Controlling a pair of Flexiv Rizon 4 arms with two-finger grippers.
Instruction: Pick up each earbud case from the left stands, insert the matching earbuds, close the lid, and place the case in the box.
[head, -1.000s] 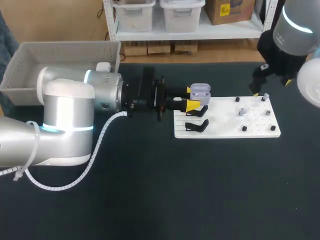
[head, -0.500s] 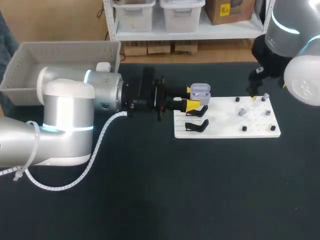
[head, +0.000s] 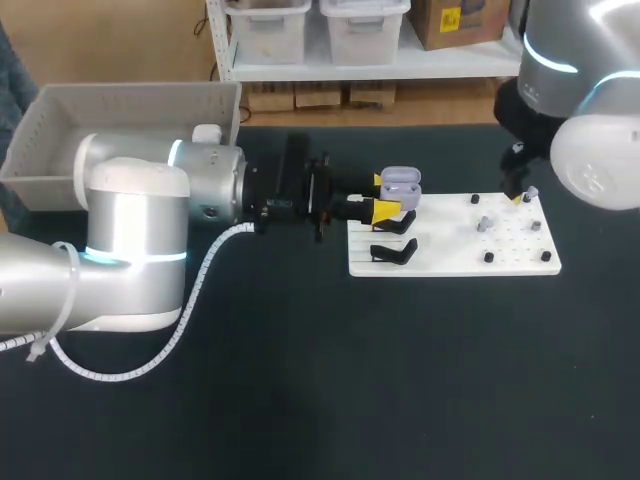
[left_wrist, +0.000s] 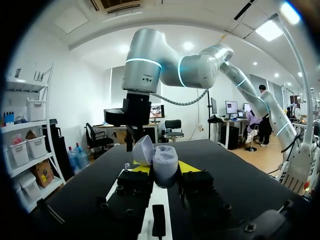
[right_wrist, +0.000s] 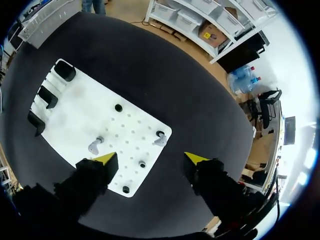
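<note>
Left gripper (head: 384, 195) jaws pinching the open earbud case (left_wrist: 164, 162) at its sides. It looks light and slick. Right gripper (right_wrist: 150, 157) jaws spread above the earbuds (right_wrist: 95, 146).

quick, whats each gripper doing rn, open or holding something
Left gripper: shut on the earbud case, whose lid is open.
Right gripper: open, holding nothing, above the white board.
</note>
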